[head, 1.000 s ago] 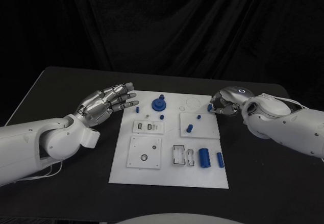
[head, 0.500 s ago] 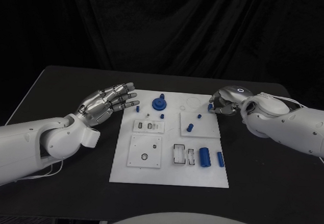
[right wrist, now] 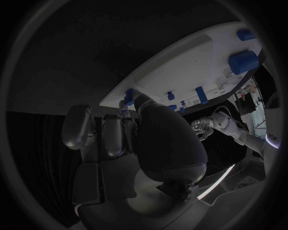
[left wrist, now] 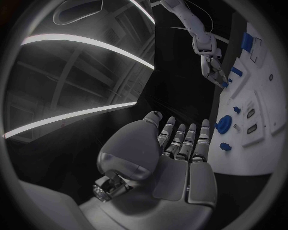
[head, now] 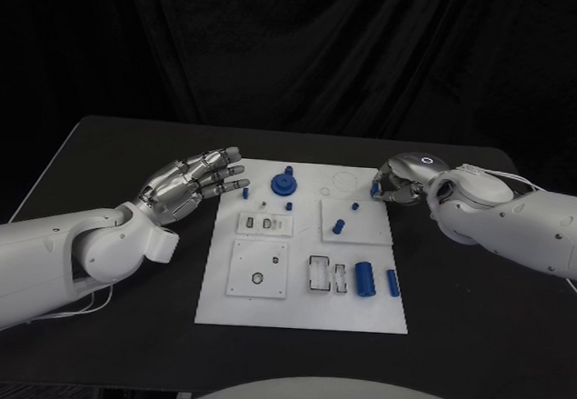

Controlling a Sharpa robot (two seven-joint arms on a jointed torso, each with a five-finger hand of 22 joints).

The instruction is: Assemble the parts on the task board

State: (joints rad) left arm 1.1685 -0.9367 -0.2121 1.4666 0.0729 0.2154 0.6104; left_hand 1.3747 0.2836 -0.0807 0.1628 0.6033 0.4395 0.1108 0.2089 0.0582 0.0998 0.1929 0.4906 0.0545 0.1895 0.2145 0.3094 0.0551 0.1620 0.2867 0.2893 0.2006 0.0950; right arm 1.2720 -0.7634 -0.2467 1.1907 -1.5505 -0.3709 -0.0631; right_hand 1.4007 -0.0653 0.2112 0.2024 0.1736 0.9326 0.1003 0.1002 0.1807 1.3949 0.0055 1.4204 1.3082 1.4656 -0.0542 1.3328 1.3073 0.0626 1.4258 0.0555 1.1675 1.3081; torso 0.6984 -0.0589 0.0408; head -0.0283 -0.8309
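1. Task board (head: 302, 300) – white plate lying flat mid-tabletop (head: 107, 152), long side running away from the robot.
2. Left hand (head: 191, 183) hovers just off the board's far-left edge, fingers spread and extended, holding nothing; the left wrist view shows the same flat, empty hand (left wrist: 180, 158).
3. Right hand (head: 397, 183) sits at the board's far-right corner, fingers curled in around a small blue part (head: 375, 191) – the right wrist view shows the fingertips (right wrist: 129, 108) touching that blue piece (right wrist: 129, 96) at the board edge (right wrist: 180, 67). Looks pinched, part still at board level.
4. Round blue knob part (head: 284, 185) stands on the far-middle of the board, with small blue pegs just beside it, toward the left hand (head: 244, 195) and toward the robot (head: 288, 207).
5. Short blue peg (head: 338, 227) stands upright on a raised white square right of centre; a tiny blue peg (head: 354, 206) is near that square's far edge.
6. Two blue cylinders near the board's right edge, side by side, apart – thicker one (head: 364, 280), thinner one (head: 393, 282).
7. White inset tiles with slots on the board's left and centre – slotted tile (head: 265, 225), tile with a round hole (head: 258, 272), a rectangular frame (head: 319, 276).
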